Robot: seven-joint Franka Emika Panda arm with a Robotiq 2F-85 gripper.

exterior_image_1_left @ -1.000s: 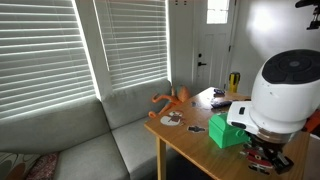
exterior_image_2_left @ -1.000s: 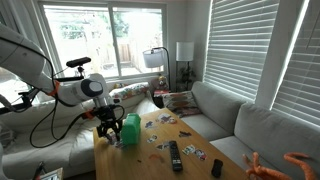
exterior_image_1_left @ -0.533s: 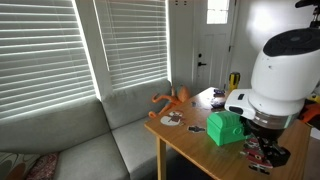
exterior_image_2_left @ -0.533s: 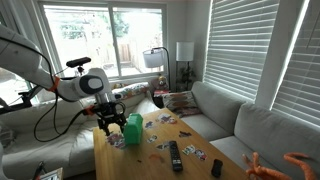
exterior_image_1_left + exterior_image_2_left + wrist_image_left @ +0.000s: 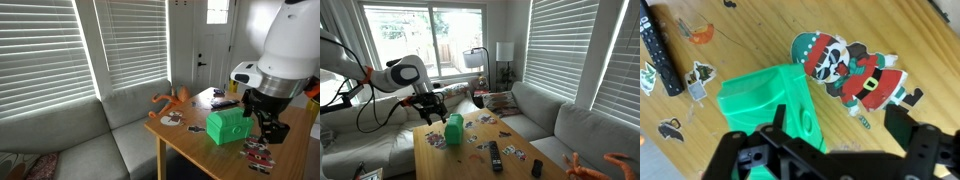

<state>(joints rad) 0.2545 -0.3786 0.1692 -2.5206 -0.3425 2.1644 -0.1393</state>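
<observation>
So the arm comes down from above at one end of the table, wrist pointing pretty much straight down. The gripper hangs in the air over the tabletop, not touching anything. In the wrist view the fingers are spread wide with nothing between them, so we'd call it empty-handed.

The box, the green one, sits on the table just beside the gripper in both exterior views. From the wrist it's below and off to one side of the gripper, lying skewed across the frame.

Stuff around it: a panda cutout in a Santa suit lies flat right next to the box. Whether they touch, we can't tell. It's the closest clutter to the box.

A remote lies further along the table, well apart from the gripper. More small cutouts are scattered between it and the box. An orange toy sits at the far end, by the couch.

As for the box itself, it looks closed, and we can't tell what's in it.
</observation>
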